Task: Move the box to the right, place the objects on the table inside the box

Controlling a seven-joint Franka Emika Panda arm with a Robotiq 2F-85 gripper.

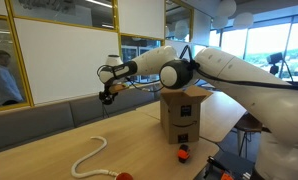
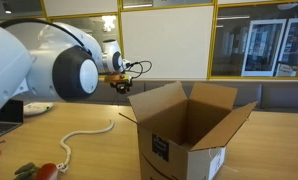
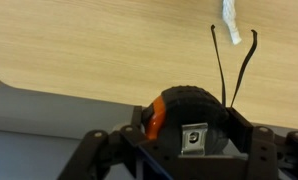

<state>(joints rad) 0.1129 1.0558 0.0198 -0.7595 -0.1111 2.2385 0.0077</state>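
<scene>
My gripper [image 3: 189, 125] is shut on a small round black item [image 3: 194, 108] with an orange side, and two thin black cords [image 3: 221, 65] trail from it. In both exterior views the gripper [image 1: 109, 93] [image 2: 120, 82] hangs in the air over the table's far edge, away from the box. The brown cardboard box [image 1: 184, 115] [image 2: 184, 130] stands on the wooden table [image 1: 129, 135] with its flaps open. A cream-white rope [image 1: 89, 155] [image 2: 84, 135] lies curled on the table. Small orange-red items [image 1: 184, 152] [image 2: 44, 170] lie near the front edge.
A grey padded bench [image 3: 49, 110] [image 1: 39, 120] runs along the table's far side under the glass wall. A person [image 1: 1, 78] stands behind the glass. The robot's big white arm [image 2: 29, 65] fills one side of an exterior view.
</scene>
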